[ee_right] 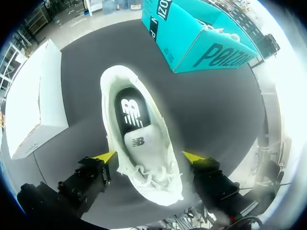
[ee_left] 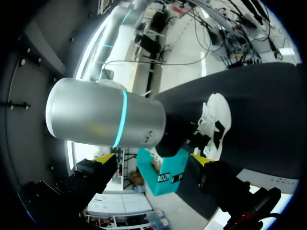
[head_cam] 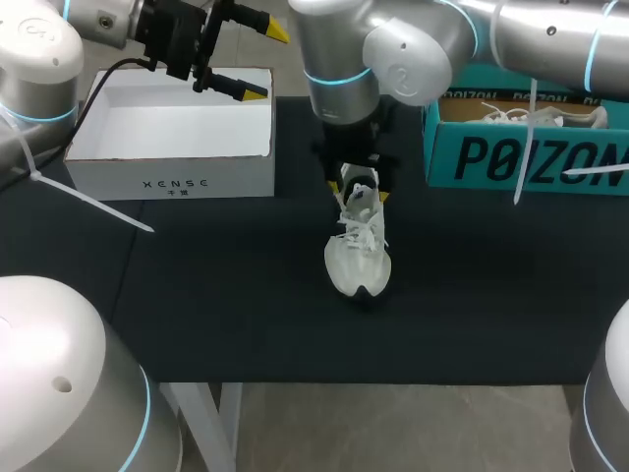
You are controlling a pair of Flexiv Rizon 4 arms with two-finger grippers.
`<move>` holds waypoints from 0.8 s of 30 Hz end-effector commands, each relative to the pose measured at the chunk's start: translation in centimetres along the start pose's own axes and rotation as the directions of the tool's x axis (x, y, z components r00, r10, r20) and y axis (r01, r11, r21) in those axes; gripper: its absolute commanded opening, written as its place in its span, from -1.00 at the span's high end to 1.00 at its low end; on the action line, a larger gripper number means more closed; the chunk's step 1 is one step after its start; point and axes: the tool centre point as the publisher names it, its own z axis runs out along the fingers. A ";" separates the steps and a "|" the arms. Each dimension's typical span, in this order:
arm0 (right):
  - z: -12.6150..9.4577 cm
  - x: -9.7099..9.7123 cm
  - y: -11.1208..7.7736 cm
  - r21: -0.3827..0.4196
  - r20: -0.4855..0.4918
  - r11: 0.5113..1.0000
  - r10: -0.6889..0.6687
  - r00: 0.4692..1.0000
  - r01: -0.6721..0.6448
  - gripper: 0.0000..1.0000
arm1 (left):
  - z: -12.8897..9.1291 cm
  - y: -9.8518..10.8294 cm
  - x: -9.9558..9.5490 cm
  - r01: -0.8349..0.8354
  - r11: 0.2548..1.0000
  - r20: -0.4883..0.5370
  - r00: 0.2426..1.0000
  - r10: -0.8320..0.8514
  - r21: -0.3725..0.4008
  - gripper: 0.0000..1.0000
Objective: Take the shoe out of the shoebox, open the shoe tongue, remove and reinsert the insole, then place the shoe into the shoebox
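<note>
The shoe (head_cam: 359, 251) is already out of its box and sits on the dark counter (head_cam: 246, 295), toe towards the near edge, between the white box (head_cam: 172, 182) and the open teal shoebox (head_cam: 526, 157). The right gripper (ee_right: 148, 157) hangs over it with fingers spread wide, astride the laces and gripping nothing, and the dark insole (ee_right: 129, 112) still seems seated inside. The left gripper (head_cam: 263, 61) hovers open over the white box, so I reckon the tongue, the insole and the boxing up all remain.

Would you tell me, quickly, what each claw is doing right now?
Left claw: open, empty.
Right claw: open, straddling the white sneaker, grip not evident.
</note>
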 end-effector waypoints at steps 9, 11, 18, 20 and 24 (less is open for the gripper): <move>-1.3 0.4 -0.8 -0.021 0.033 1.000 0.011 0.999 -0.010 1.00 | -0.1 0.0 -0.1 -0.001 1.000 -0.005 1.000 0.001 0.002 -1.00; -1.0 0.0 -0.9 -0.014 0.036 1.000 0.019 0.999 -0.019 1.00 | -0.1 0.0 -0.1 -0.001 1.000 -0.005 1.000 0.001 0.002 -1.00; 1.2 -0.7 -0.6 0.031 0.020 0.999 0.023 1.000 -0.023 1.00 | -0.1 0.0 -0.1 -0.001 1.000 -0.005 1.000 0.001 0.002 -1.00; 1.7 -0.5 -0.4 0.041 0.018 0.999 0.018 1.000 -0.018 1.00 | -0.1 0.0 -0.1 -0.001 1.000 -0.005 1.000 0.001 0.002 -1.00; 2.5 -0.2 -0.1 0.072 0.049 0.997 0.014 0.999 -0.017 1.00 | -0.1 0.0 -0.1 -0.001 1.000 -0.005 1.000 0.001 0.002 -1.00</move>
